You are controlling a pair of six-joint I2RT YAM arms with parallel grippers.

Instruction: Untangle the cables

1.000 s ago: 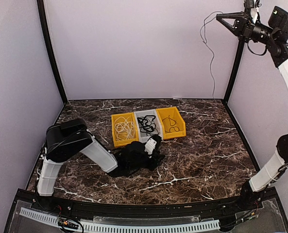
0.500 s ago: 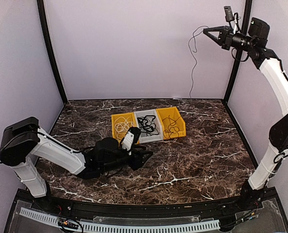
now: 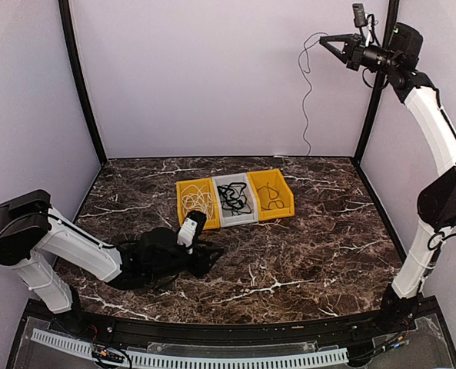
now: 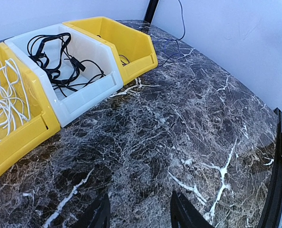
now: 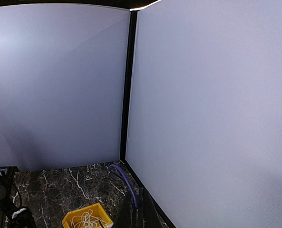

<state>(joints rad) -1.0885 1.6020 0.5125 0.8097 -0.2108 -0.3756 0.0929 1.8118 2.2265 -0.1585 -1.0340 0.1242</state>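
My right gripper (image 3: 324,38) is raised high at the back right corner, shut on a thin dark cable (image 3: 307,108). The cable hangs down the back wall to the table. In the right wrist view it curls out of my shut gripper (image 5: 141,202) as a bluish loop (image 5: 123,176). My left gripper (image 3: 211,259) is low over the table in front of the bins, open and empty (image 4: 140,211). A white cable (image 3: 198,204) lies in the left yellow bin (image 3: 182,222). A black cable (image 3: 234,198) lies in the white bin (image 3: 222,217). A dark brownish cable (image 3: 271,197) lies in the right yellow bin (image 3: 287,204).
The three bins stand side by side at the table's middle back, and show in the left wrist view (image 4: 91,97). Black frame posts (image 3: 370,115) stand at the back corners and purple walls close in the table. The table's front rail (image 4: 281,156) is at my left gripper's right.
My left gripper has drawn back from the bins toward the left. My right gripper has swung left and stayed high, carrying the hanging cable with it.
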